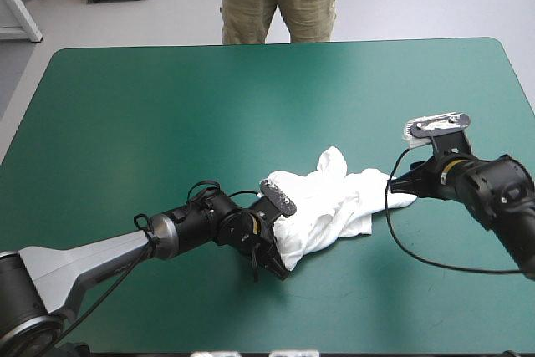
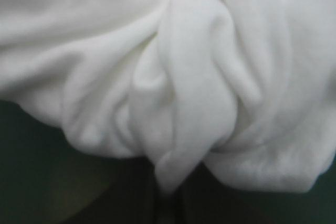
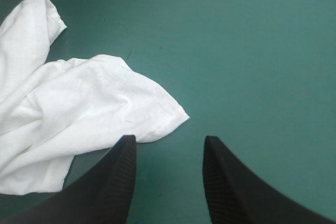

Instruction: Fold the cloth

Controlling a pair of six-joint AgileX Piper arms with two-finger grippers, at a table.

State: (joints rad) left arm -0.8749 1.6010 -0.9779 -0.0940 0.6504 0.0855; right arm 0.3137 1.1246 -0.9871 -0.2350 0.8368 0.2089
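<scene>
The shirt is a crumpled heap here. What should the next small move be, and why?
Probably the right gripper should ease forward and sideways over the hem corner, then close. Its fingers stand open, and that corner of the T-shirt lies just ahead of one finger, not between them. The left gripper looks shut on a fold.

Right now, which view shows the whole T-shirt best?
The high view: the crumpled T-shirt shows nearly its whole outline there. The left wrist view shows only close white folds; the right wrist view, one hemmed corner and part of the heap.
</scene>
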